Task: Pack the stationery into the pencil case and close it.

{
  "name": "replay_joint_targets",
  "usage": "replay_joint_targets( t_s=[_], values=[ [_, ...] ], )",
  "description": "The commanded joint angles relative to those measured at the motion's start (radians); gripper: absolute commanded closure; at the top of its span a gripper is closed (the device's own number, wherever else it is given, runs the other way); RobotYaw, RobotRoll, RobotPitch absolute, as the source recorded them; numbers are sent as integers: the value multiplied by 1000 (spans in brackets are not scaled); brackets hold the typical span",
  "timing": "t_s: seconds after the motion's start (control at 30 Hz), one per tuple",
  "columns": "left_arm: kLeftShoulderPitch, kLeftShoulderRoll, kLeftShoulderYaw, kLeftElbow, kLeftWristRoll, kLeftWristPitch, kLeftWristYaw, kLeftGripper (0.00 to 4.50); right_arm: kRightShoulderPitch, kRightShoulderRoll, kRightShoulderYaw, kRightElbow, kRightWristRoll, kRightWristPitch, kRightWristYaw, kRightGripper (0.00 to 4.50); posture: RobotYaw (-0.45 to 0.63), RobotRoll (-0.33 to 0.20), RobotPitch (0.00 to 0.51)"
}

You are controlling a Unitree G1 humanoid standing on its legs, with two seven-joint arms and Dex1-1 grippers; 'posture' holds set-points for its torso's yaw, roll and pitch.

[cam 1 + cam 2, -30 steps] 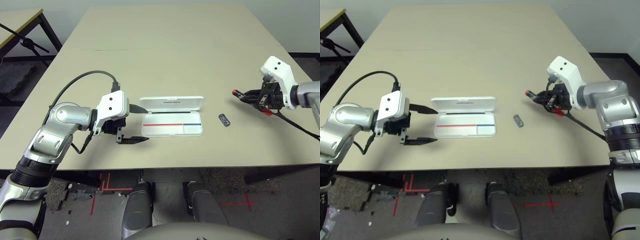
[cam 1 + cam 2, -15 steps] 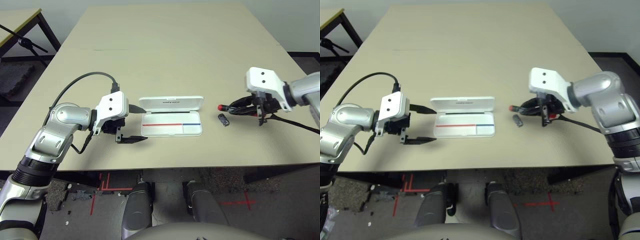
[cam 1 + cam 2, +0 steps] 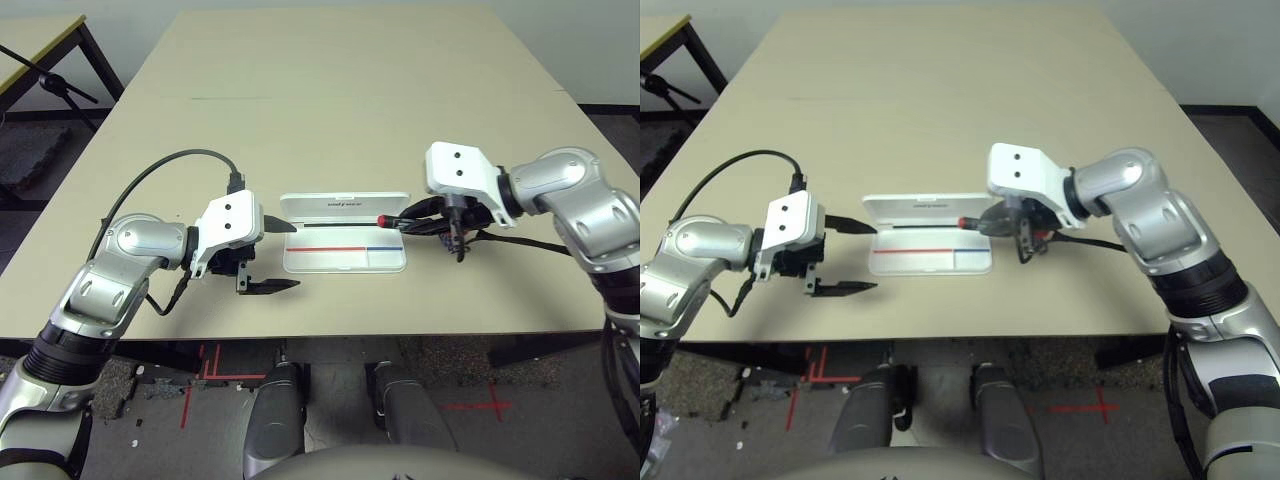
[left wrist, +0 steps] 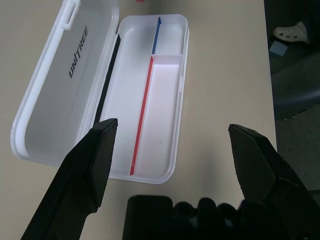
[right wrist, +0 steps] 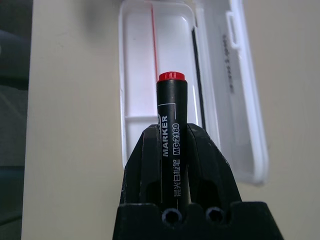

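as labelled, "unitree" case [image 4: 145, 100]; "marker" [image 5: 172, 140]

White pencil case [image 3: 345, 262] open, empty, flat on table; black marker [image 5: 172, 110], red end, above case edge.

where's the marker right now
The marker is in the right gripper, shut on it; in the left eye view its red end reaches the right end of the open pencil case.

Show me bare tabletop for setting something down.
Free: beige table beyond the white plastic hinged case, and between case and near edge. Crowded: the case's right end, under the right pincer gripping a black, red-ended marker.
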Motion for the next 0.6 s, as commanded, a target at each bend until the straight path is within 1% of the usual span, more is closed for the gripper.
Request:
replay_joint_targets(
  t_s=[0.03,0.27,0.6],
  values=[
    [-10,-2,-19,-19,7,11,4,0,-14,23,42,-23,-11,10,-14,4016,40,0,135],
    [-12,-5,-23,-16,12,10,7,0,-36,133,91,-6,-42,17,-94,4016,44,0,125],
    [-16,-7,-25,5,25,-11,3,0,-53,222,154,60,-128,-48,-174,4016,50,0,106]
  ],
)
